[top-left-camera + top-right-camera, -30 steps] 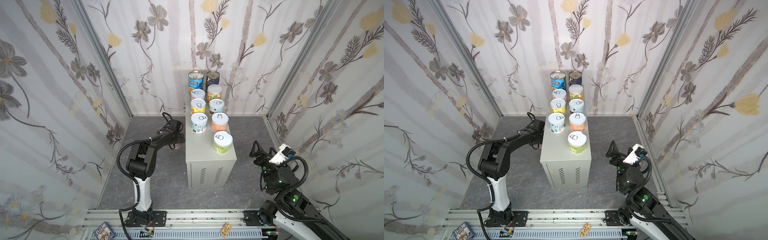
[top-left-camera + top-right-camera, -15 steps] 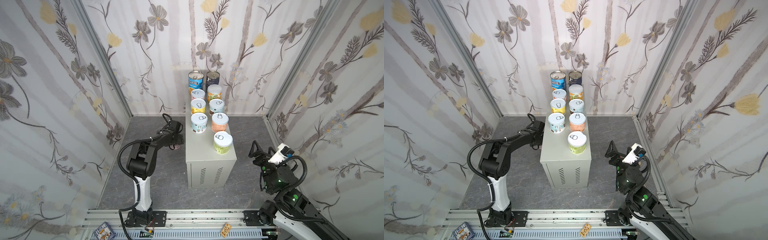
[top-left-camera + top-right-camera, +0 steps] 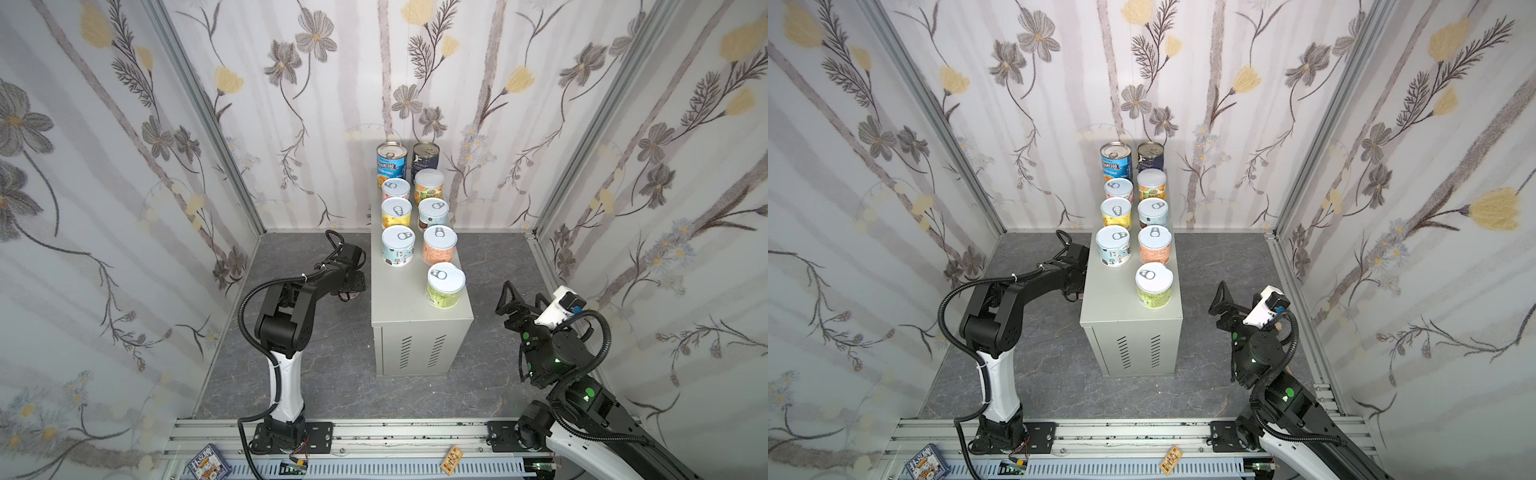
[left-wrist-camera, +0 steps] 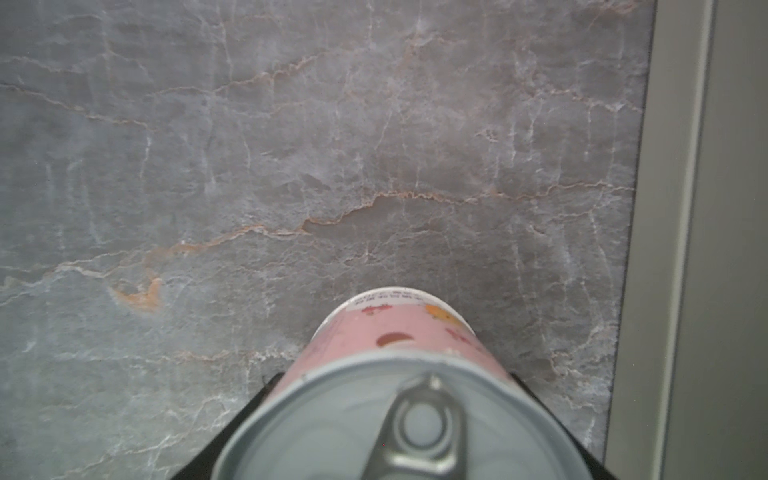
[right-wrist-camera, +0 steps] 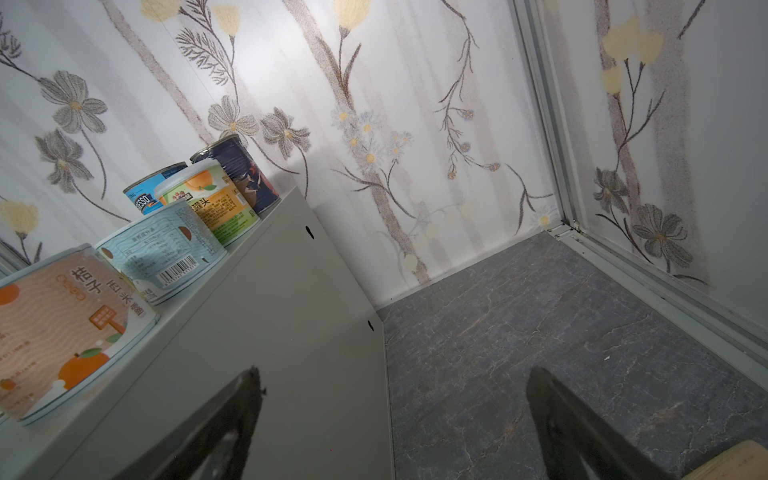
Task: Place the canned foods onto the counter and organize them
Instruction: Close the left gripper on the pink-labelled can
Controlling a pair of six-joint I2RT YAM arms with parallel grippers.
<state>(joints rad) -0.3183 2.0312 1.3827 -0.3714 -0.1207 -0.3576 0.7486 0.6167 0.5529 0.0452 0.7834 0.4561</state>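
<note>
Several canned foods stand in two rows on the beige counter [image 3: 399,307] [image 3: 1113,299]: a blue Progresso can [image 3: 391,166] and a navy can [image 3: 425,156] at the back, a green-labelled can [image 3: 444,284] nearest the front. A pink can [image 4: 399,340] stands on the floor a little way off the counter's left side [image 4: 685,249]. My left gripper [image 3: 351,291] [image 4: 395,386] is shut on it, black fingers [image 4: 253,411] hugging both sides. In both top views only a sliver of that can shows under the gripper. My right gripper [image 3: 523,301] [image 5: 392,374] hangs open and empty beside the counter's right wall [image 5: 291,311].
Floral walls enclose the dark marbled floor [image 3: 332,374] on three sides. A metal rail [image 3: 374,436] runs along the front, with a card box [image 3: 208,465] and a small tag [image 3: 453,459] on it. A wooden piece [image 5: 731,461] shows at the right wrist view's corner.
The left jaws have closed from wide open onto the pink can on the floor. Both arms have stayed almost where they were.
</note>
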